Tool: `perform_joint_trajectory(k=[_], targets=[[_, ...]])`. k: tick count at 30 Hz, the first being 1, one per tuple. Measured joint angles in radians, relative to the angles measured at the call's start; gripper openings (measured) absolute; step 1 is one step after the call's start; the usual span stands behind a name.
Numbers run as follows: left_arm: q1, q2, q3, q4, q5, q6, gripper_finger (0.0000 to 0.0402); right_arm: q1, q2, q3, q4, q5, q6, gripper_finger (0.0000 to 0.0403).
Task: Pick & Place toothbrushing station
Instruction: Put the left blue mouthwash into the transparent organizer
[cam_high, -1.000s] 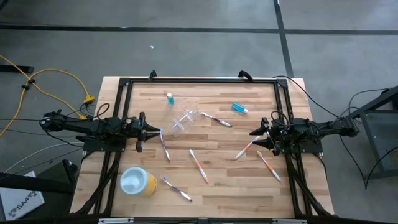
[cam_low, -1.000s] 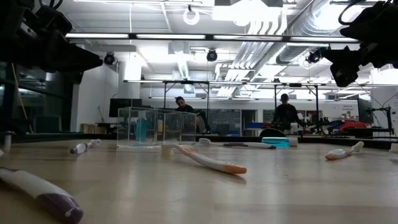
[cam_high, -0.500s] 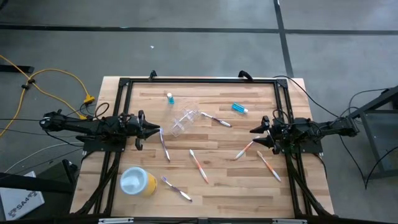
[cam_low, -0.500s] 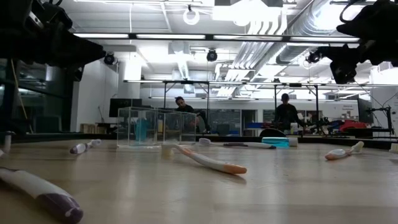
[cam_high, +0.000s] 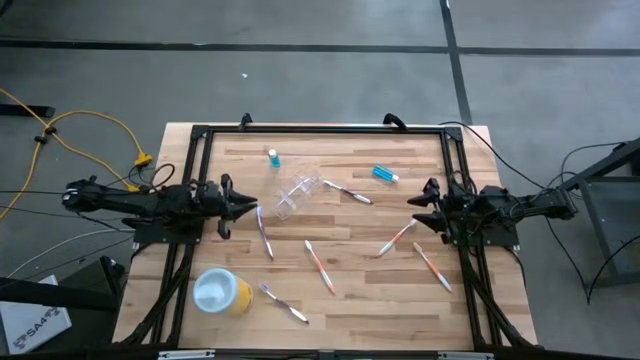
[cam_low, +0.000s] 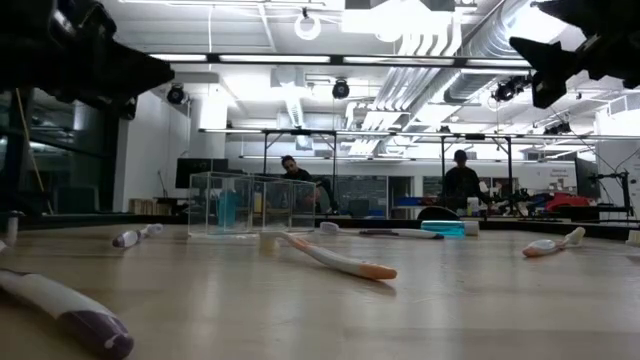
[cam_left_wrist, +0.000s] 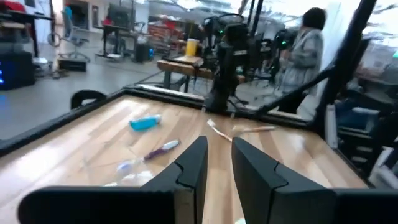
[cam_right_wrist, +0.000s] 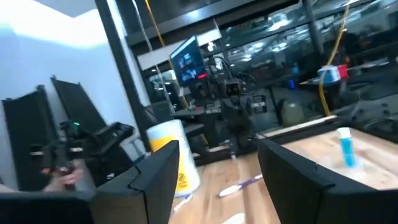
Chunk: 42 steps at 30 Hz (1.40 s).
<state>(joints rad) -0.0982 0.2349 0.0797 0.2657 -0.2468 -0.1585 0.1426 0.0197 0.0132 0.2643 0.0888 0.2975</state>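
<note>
My left gripper (cam_high: 255, 208) hangs above the left side of the light wooden table (cam_high: 350, 300). Its 2 dark fingers (cam_left_wrist: 193, 165) stand close together with only a narrow gap between them, and they hold nothing. My right gripper (cam_high: 412, 205) hangs above the right side of the table, with its 2 fingers (cam_right_wrist: 165, 168) spread wide and also empty.

The small clear plastic box stands upright in the back middle of the table, near my left gripper. The first small blue tube (cam_high: 272, 157) lies just behind this box. The second small blue tube (cam_high: 384, 175) lies more to the right, slightly farther from the back edge.

The slim toothbrushes are scattered over the table. A toothbrush with purple handle (cam_high: 265, 236) lies just under my left gripper. Another purple one (cam_high: 284, 304) lies near the front, beside the large yellow cup with pale top (cam_high: 220, 291). A toothbrush with dark end (cam_high: 348, 192) touches almost the clear box. An orange and white toothbrush (cam_high: 320, 267) lies in the middle. 2 more orange ones (cam_high: 397, 238) (cam_high: 432, 266) lie near my right gripper.

In the room behind the table, 2 persons (cam_low: 459, 182) are seen far away.
</note>
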Motion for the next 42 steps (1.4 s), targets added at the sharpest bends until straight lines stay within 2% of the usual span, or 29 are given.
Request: perform_joint_trajectory(k=[5, 11, 14, 18, 21, 24, 30, 35, 39, 42], targets=[[0.082, 0.176, 0.118, 0.007, -0.007, 0.001, 0.0069, -0.015, 0.054, 0.067, 0.015, 0.013, -0.078, 0.0210], [0.196, 0.472, 0.312, -0.017, 0.143, 0.001, 0.0069, -0.055, 0.232, 0.167, -0.010, 0.009, -0.118, 0.0210], [0.250, 0.599, 0.422, -0.149, 0.173, -0.007, 0.0069, -0.084, 0.346, 0.220, -0.062, 0.026, -0.118, 0.0210], [0.335, 0.697, 0.558, -0.445, 0.084, -0.011, 0.0069, -0.131, 0.483, 0.308, -0.160, 0.089, -0.119, 0.0210], [0.404, 0.724, 0.611, -0.564, 0.031, -0.033, 0.0069, -0.168, 0.552, 0.367, -0.242, 0.103, -0.119, 0.0210], [0.473, 0.724, 0.626, -0.563, 0.073, 0.004, 0.0069, -0.205, 0.604, 0.408, -0.256, 0.085, -0.128, 0.0210], [0.583, 0.724, 0.630, -0.577, 0.188, 0.344, 0.0069, -0.269, 0.654, 0.421, -0.252, 0.003, -0.136, 0.0210], [0.608, 0.724, 0.630, -0.599, 0.231, 0.671, 0.0069, -0.312, 0.669, 0.422, -0.252, -0.066, -0.115, 0.0210], [0.598, 0.724, 0.630, -0.599, 0.226, 0.787, 0.0069, -0.328, 0.669, 0.422, -0.252, -0.073, -0.109, 0.0210], [0.600, 0.725, 0.630, -0.599, 0.158, 0.771, 0.0069, -0.335, 0.669, 0.421, -0.253, -0.074, -0.109, 0.0210]])
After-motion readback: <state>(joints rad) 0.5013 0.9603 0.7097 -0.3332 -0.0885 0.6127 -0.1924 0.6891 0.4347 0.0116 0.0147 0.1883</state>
